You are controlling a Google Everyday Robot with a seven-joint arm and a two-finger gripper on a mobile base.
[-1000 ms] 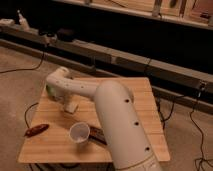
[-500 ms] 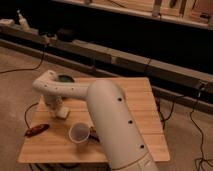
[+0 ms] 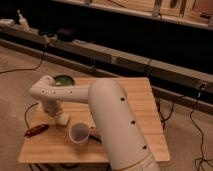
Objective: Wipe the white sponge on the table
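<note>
The table [image 3: 140, 107] has a pale wooden plank top. My white arm reaches from the lower right across it to the left side. My gripper [image 3: 55, 114] points down near the table's left edge. It is shut on the white sponge [image 3: 63, 119], a small off-white block that rests against the tabletop right under the wrist. The fingers themselves are mostly hidden behind the wrist and the sponge.
A white round cup [image 3: 79, 133] stands just right of the sponge, close to the front edge. A green bowl [image 3: 63, 80] sits at the table's back left corner. A reddish-brown object [image 3: 37, 130] lies at the left front edge. Cables run over the floor around the table.
My gripper has swung left and toward the table's front, and the sponge has slid over the wood with it. The cup has stayed where it was.
</note>
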